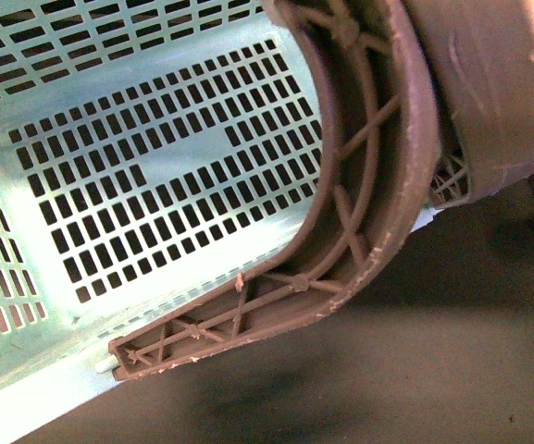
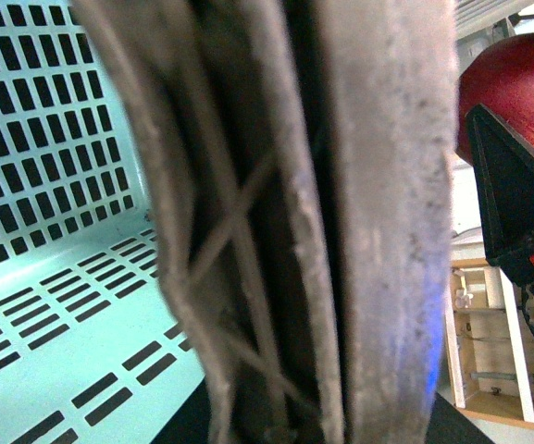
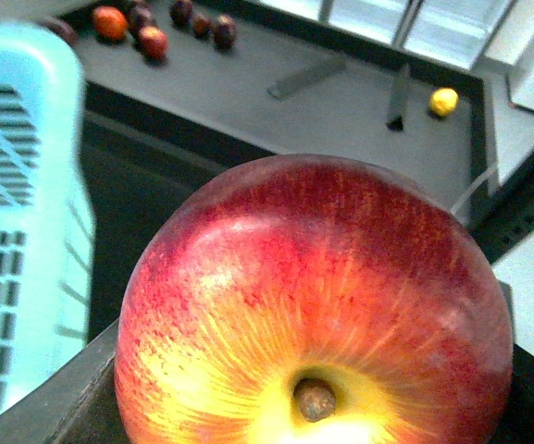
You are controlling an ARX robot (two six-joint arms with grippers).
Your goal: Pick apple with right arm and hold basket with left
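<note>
Closest to the right wrist camera, one apple (image 3: 313,296) fills most of the view. It is glossy red, with yellow streaks fanning out from its brown stem dimple. The left wrist view shows a black wedge of the right end effector (image 2: 516,208) pressed against the apple's red side. The apple is grasped and held up well above the tabletop (image 1: 415,370).

Right against the left wrist camera is a blurred, ribbed brown handle (image 1: 378,185). None of the left end effector shows there, so I cannot tell whether it is clenched or released.

In the front view that handle curves from 7 o'clock up to 12 o'clock. A second brown handle (image 1: 489,83) sits at 1 o'clock, which makes two. Behind them, from 8 to 11 o'clock, is the one mint-blue basket (image 1: 183,153), with slotted floor and walls. The dark tabletop shows at 5 o'clock.

In the right wrist view the basket stands just beside the apple. Well beyond both, the tabletop carries two flat grey strips (image 3: 304,76) and one small yellow lemon (image 3: 444,102). Farthest off is a cluster of seven small fruits (image 3: 153,42), five dark and two orange-red as far as the blur lets me count.
</note>
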